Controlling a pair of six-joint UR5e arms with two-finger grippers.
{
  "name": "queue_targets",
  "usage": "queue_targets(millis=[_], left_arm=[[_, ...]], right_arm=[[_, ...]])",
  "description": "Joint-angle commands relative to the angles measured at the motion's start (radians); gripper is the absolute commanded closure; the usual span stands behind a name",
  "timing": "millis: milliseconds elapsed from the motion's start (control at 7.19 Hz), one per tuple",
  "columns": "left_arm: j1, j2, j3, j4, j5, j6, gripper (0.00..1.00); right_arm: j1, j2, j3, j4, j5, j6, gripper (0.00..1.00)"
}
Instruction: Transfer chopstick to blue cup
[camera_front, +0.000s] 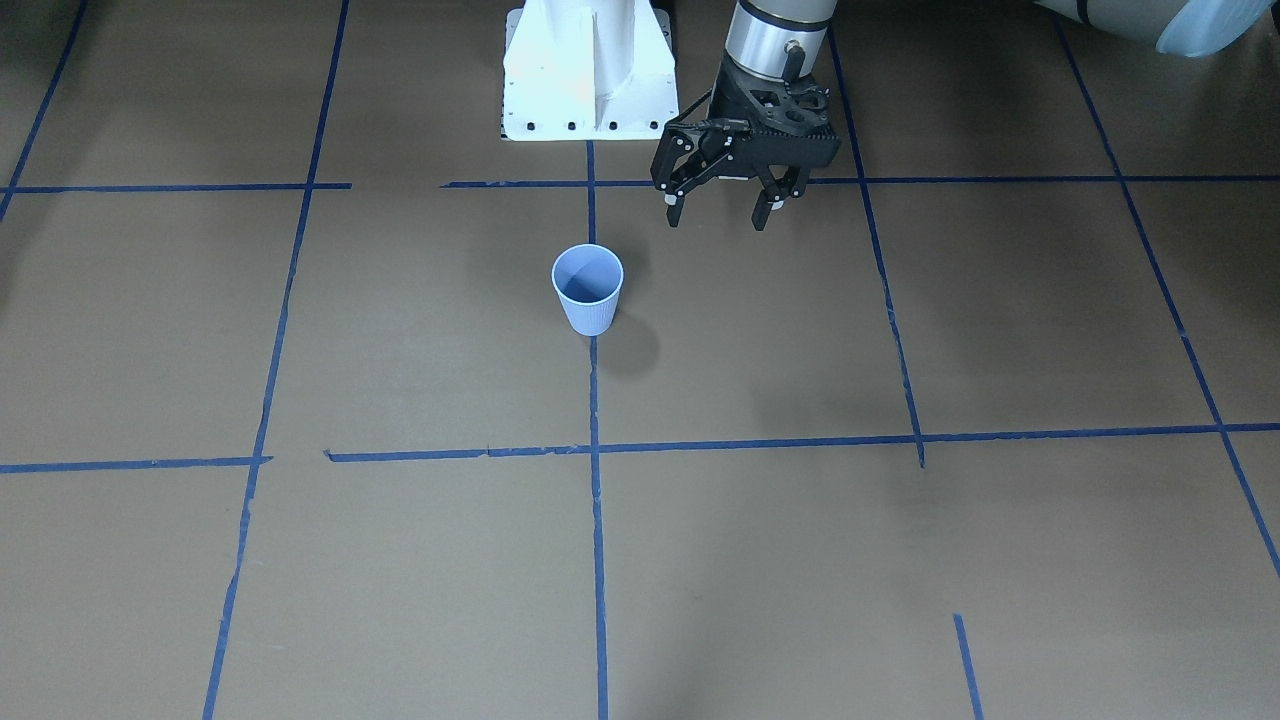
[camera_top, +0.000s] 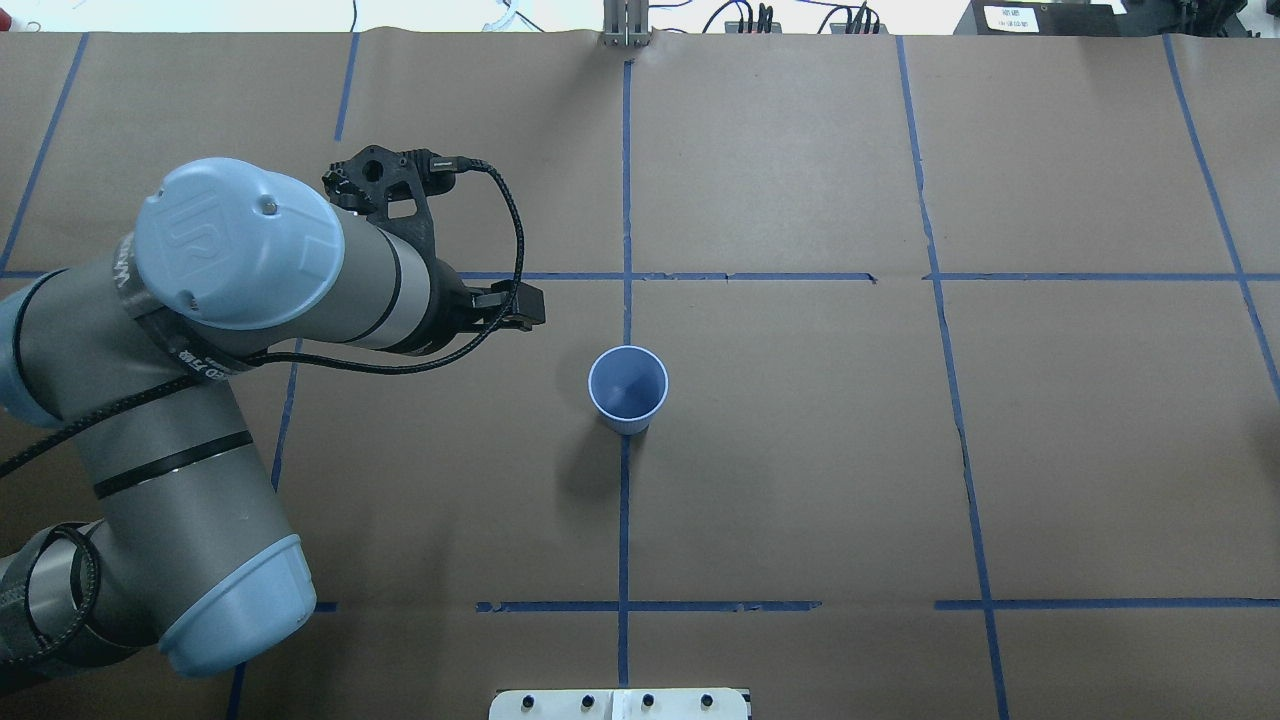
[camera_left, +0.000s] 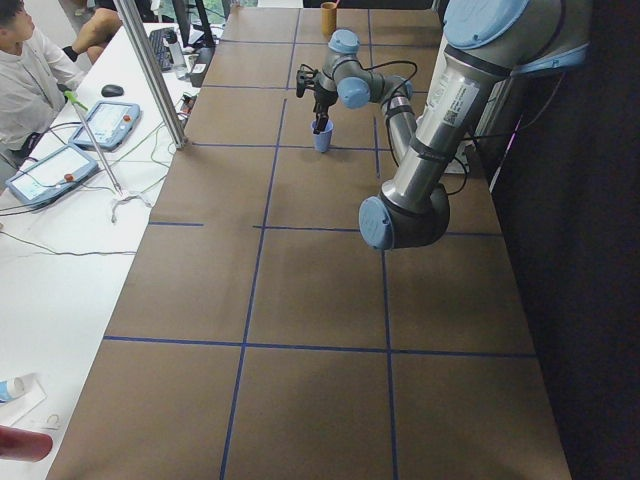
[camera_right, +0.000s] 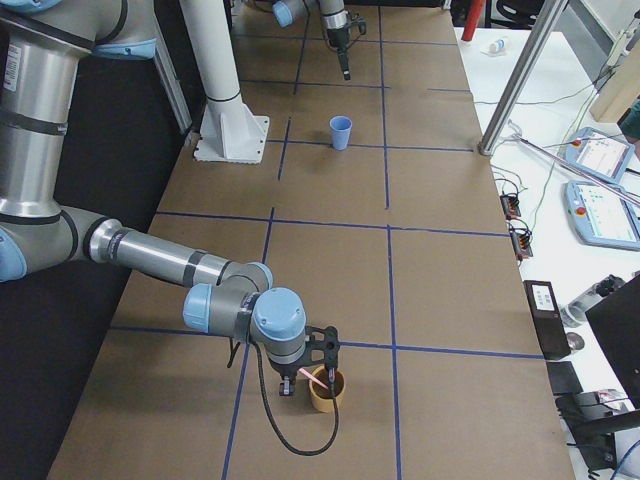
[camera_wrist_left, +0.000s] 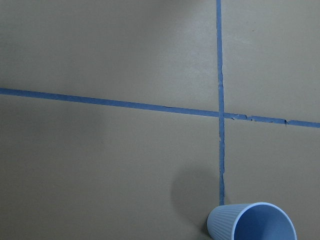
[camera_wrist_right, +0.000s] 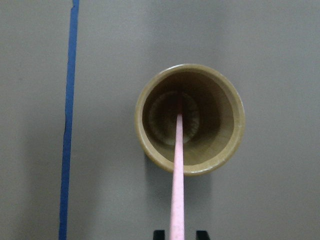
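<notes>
The blue cup (camera_front: 588, 290) stands upright and empty near the table's middle; it also shows in the overhead view (camera_top: 628, 390) and at the bottom of the left wrist view (camera_wrist_left: 252, 222). My left gripper (camera_front: 720, 212) is open and empty, raised beside the cup on the robot's side. The pale pink chopstick (camera_wrist_right: 177, 170) leans in a brown cup (camera_wrist_right: 190, 167) at the table's far right end (camera_right: 326, 392). My right gripper (camera_wrist_right: 180, 233) hangs over that cup. Its fingertips (camera_wrist_right: 159, 233) stand on either side of the stick with a small gap on each side.
The robot's white base (camera_front: 590, 70) stands just behind the blue cup. Blue tape lines grid the brown table. A metal post (camera_right: 520, 70) and a side desk with tablets (camera_right: 600, 190) border the operators' side. A person (camera_left: 25, 70) sits there.
</notes>
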Motion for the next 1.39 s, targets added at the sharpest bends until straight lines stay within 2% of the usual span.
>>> queue_targets(millis=[0, 417, 1252], left_arm=[[0.000, 0.006, 0.001, 0.000, 0.003, -0.001, 0.00], [0.003, 0.018, 0.003, -0.002, 0.003, -0.001, 0.00], [0.006, 0.018, 0.010, -0.003, 0.005, -0.001, 0.00]], right_arm=[[0.047, 0.005, 0.007, 0.002, 0.000, -0.008, 1.00], [0.096, 0.000, 0.054, 0.002, 0.003, -0.012, 1.00], [0.219, -0.102, 0.302, -0.015, 0.011, -0.015, 1.00]])
